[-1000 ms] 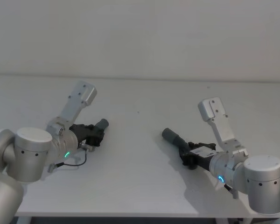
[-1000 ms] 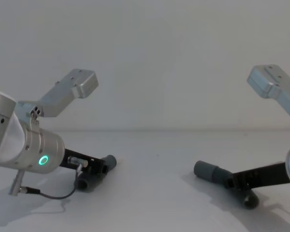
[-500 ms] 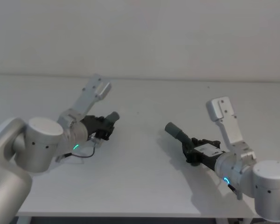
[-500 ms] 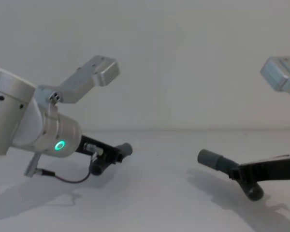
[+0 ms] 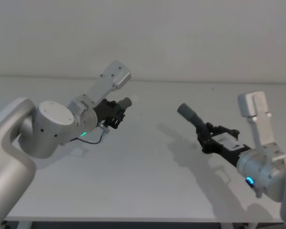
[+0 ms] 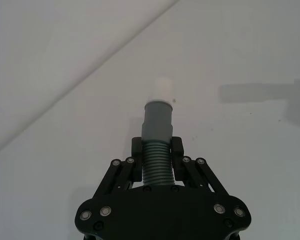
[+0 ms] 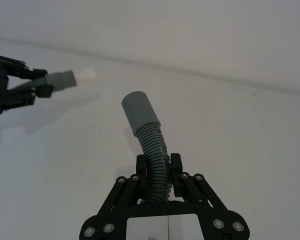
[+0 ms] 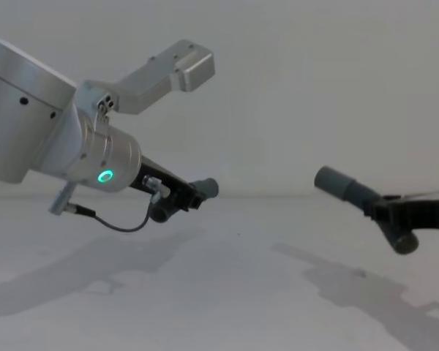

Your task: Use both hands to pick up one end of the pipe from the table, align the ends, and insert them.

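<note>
Here the left gripper point(image 6: 157, 150) is seen above the table point(image 5: 143, 171), on the robot's left side, and its jaws are closed on the ribbed middle of the left hose piece point(image 6: 157, 125). The smooth grey cuff of that piece is pointed forward beyond the gripper, and a narrower pale tip point(image 6: 162, 87) is seen at its far end. In the chest view the rear end of the piece is seen hanging below the gripper, clear of the surface.

The right gripper point(image 7: 159, 162) is held up on the robot's right side, and the ribbed part of the right hose piece point(image 7: 149, 137) is pinched between its jaws. The piece is curved upward and toward the robot's left, and it is ended in a wide round cuff point(image 7: 139, 112). Its other end is seen below the gripper in the chest view, off the table.

Both pieces are held in the air, and their shadows are cast on the white surface beneath. The two free ends are turned roughly toward each other across the middle of the table, but they are well apart and are not lined up. In the chest view the right cuff is seen slightly higher than the left one.
</note>
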